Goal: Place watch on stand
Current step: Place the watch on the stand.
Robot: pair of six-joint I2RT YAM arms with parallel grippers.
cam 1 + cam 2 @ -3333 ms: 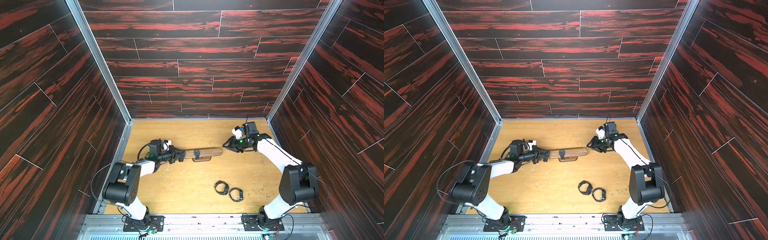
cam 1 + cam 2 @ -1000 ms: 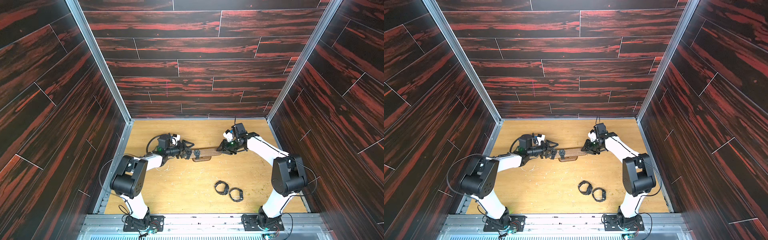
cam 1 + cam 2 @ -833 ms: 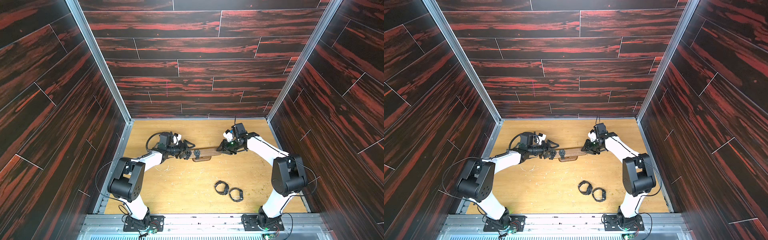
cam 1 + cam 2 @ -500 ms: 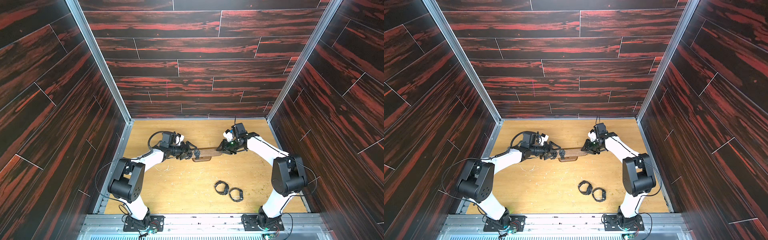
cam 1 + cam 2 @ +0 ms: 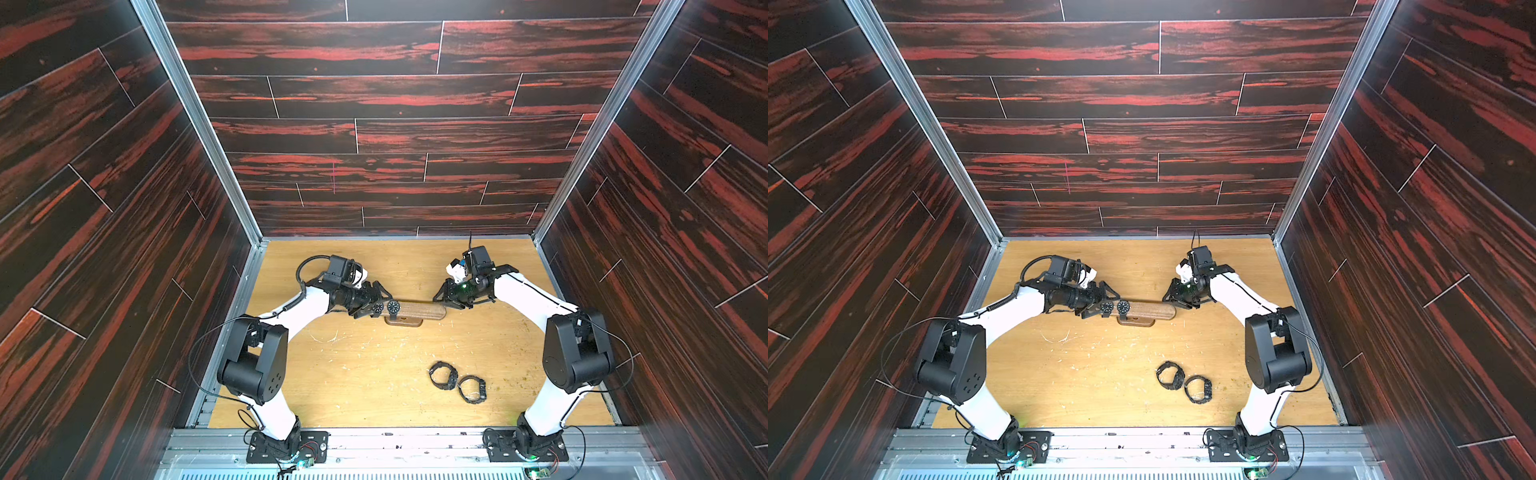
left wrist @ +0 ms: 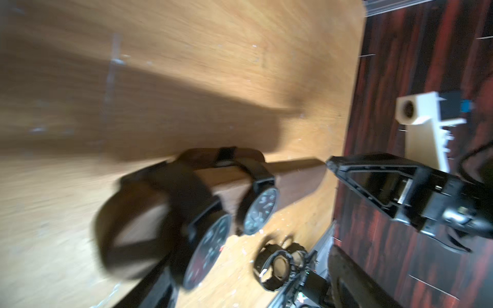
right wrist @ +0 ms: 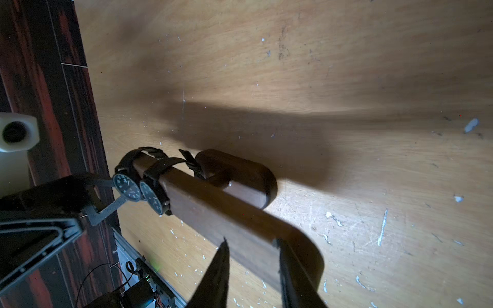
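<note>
While the second watch (image 5: 377, 308) is sitting on the stand (image 5: 419, 309) at its left end, right beside the one already there (image 5: 393, 307), I am treating this as the release. My left gripper (image 5: 371, 306) is framing that outer watch with its fingers (image 7: 105, 210) spread; I cannot tell whether a tip is touching the strap. To do it well I am planning to back straight off along the bar's line, so neither tip is hooking the strap and dragging it off the rounded end. My right gripper (image 7: 252, 269) is part open at the bar's opposite end, not gripping it, and I would keep it there until the left is clear. Two more watches (image 5: 457, 382) are lying on the desk (image 5: 357, 374) toward its front, a little right of the middle. That desk is scratched pale wood, flecked with white chips. Dark red-streaked plank walls (image 5: 395, 124) are closing in three sides.
</note>
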